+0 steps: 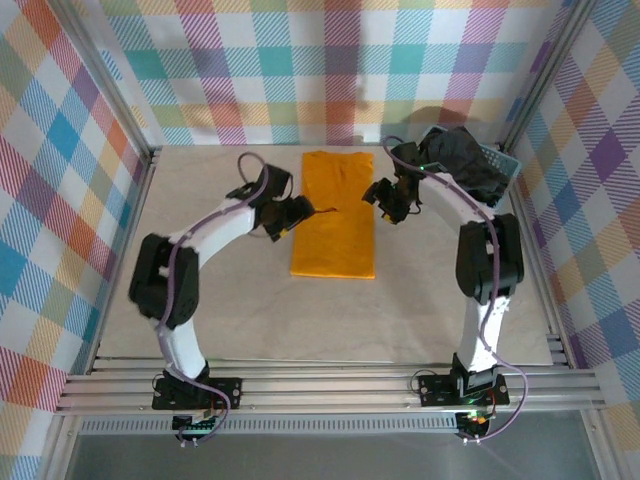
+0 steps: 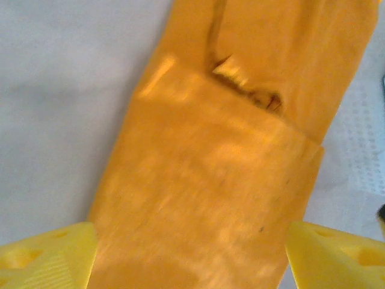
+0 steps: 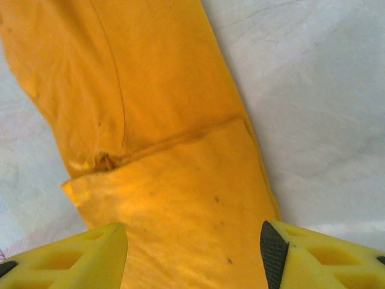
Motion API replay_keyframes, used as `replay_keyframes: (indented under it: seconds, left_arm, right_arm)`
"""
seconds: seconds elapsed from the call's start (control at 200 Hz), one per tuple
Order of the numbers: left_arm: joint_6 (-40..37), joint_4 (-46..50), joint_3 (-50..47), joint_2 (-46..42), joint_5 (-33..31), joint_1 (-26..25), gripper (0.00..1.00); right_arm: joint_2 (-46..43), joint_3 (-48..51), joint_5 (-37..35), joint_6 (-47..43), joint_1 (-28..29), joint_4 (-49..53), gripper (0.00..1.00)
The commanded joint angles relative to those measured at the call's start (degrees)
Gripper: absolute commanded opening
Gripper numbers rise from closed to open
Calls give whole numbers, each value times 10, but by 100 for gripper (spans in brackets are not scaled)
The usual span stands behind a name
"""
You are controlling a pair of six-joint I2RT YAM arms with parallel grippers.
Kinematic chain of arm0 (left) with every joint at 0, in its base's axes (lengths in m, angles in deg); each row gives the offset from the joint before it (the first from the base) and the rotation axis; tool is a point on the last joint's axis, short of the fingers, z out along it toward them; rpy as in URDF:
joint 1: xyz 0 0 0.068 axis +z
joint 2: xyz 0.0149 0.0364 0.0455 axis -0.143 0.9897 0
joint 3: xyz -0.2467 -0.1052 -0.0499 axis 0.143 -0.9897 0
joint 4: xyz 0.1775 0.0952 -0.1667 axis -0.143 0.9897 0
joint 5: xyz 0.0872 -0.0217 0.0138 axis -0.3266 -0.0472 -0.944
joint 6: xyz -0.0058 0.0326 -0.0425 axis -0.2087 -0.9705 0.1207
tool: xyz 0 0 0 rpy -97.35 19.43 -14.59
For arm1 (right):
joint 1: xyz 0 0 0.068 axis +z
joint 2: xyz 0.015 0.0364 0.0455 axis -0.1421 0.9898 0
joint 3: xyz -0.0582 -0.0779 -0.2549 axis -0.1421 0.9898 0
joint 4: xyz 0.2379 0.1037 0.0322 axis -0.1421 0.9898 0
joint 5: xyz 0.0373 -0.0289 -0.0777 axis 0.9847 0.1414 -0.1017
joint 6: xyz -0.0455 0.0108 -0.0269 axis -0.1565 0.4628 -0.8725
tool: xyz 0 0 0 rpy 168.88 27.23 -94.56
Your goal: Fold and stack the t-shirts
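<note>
Overhead view, left to right. The left gripper [image 1: 298, 214] hovers at the left long edge of the bright orange-yellow cloth t-shirt [image 1: 334, 213]. The t-shirt lies flat as a long, narrow folded rectangle in the middle of the pale grey table [image 1: 220, 310], its length running from near to far. The right gripper [image 1: 383, 197] hovers at the opposite long edge. Further right, in the far right corner, the charcoal-black cloth t-shirt [image 1: 462, 165] sits crumpled in the light blue plastic lattice basket [image 1: 506, 160].

Left wrist view. The left gripper [image 2: 191, 241] has its jaws spread wide and grips nothing. Its yellow plastic fingers [image 2: 51, 256] stand at either side of the orange-yellow t-shirt [image 2: 210, 168], which lies flat below them. A fold edge with a small pucker crosses the cloth further off.

Right wrist view. The right gripper [image 3: 192, 232] is likewise parted and holds nothing. Its yellow fingers [image 3: 313, 256] straddle the t-shirt [image 3: 168, 108], and a fold edge runs across the cloth just beyond them. Bare table shows on both sides.
</note>
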Motion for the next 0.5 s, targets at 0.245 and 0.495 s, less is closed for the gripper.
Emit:
replay_keyframes:
  seconds: [0.245, 0.495]
  left_arm:
    - [187, -201, -291, -137, 48, -51, 61]
    - [192, -186, -266, -72, 34, -59, 55]
  right_arm:
    - [-230, 349, 50, 111, 74, -132, 52]
    - [-187, 382, 74, 129, 75, -178, 50]
